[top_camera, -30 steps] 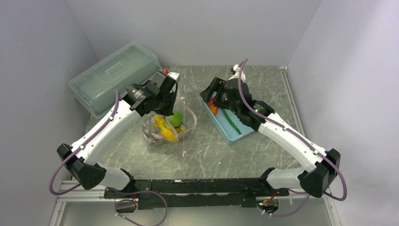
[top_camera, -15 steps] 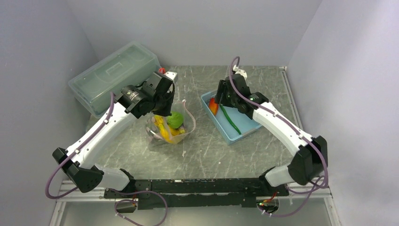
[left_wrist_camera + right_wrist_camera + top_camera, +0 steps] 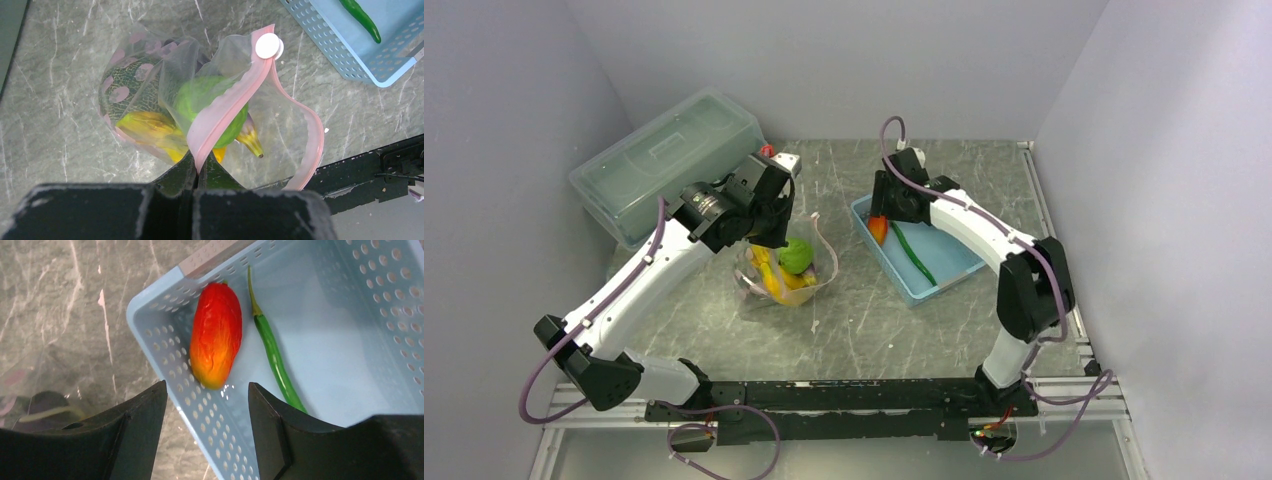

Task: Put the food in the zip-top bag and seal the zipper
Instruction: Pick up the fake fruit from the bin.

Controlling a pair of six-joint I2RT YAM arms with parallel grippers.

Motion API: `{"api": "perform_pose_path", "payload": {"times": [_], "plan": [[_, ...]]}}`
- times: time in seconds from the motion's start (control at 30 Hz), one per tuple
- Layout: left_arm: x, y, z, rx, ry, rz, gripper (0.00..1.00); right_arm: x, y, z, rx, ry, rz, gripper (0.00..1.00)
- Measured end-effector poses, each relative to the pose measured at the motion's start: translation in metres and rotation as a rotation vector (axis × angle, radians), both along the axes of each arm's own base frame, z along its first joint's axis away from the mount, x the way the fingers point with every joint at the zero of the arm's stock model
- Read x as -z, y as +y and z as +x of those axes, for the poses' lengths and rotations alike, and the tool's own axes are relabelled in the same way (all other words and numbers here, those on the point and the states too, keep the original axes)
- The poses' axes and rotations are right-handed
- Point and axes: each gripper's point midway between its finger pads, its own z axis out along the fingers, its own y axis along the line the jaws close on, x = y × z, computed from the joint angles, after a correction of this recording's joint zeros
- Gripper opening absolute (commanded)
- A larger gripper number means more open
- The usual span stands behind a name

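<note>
The zip-top bag (image 3: 786,272) sits left of centre, clear with pink dots. My left gripper (image 3: 200,159) is shut on its pink zipper (image 3: 225,107), holding the mouth up; a white slider (image 3: 268,46) sits at the strip's end. Inside lie a bright-green ball (image 3: 200,95), a dull-green lump (image 3: 117,90) and yellow bananas (image 3: 150,127). My right gripper (image 3: 207,410) hangs open over the far-left end of the light-blue basket (image 3: 350,315), holding nothing. Just beyond its fingers lie a red-orange piece (image 3: 216,335) and a thin green chilli (image 3: 275,360).
A large translucent lidded box (image 3: 664,160) stands at the back left, close behind the left arm. The basket (image 3: 959,265) lies slantwise right of centre. Grey walls close in the table on three sides, and a black rail (image 3: 844,395) runs along the front.
The right arm has come down over the basket's far-left end, its jaws a little narrower. The left gripper keeps its hold on the bag and has stayed in place.
</note>
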Motion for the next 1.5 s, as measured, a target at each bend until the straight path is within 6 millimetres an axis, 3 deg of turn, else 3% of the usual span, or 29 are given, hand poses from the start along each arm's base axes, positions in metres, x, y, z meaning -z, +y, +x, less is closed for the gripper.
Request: {"api": "perform_pose_path", "payload": {"times": [0.23,0.87,1.03,1.3,1.5], "plan": [[0.0,0.0,0.0,0.002,0.0,0.002,0.0,0.024,0.0,0.021,0.016,0.048,-0.012,0.64],[0.0,0.001,0.0,0.003,0.0,0.006,0.0,0.077,0.007,0.036,0.006,0.162,-0.015,0.63],[0.0,0.001,0.0,0.003,0.0,0.006,0.0,0.092,0.008,0.035,0.005,0.193,-0.018,0.55],[0.0,0.001,0.0,0.002,-0.001,0.005,0.0,0.092,0.009,0.036,0.004,0.192,-0.013,0.3],[0.0,0.001,0.001,0.002,0.0,0.005,0.0,0.09,0.008,0.037,0.009,0.186,-0.018,0.22]]}}
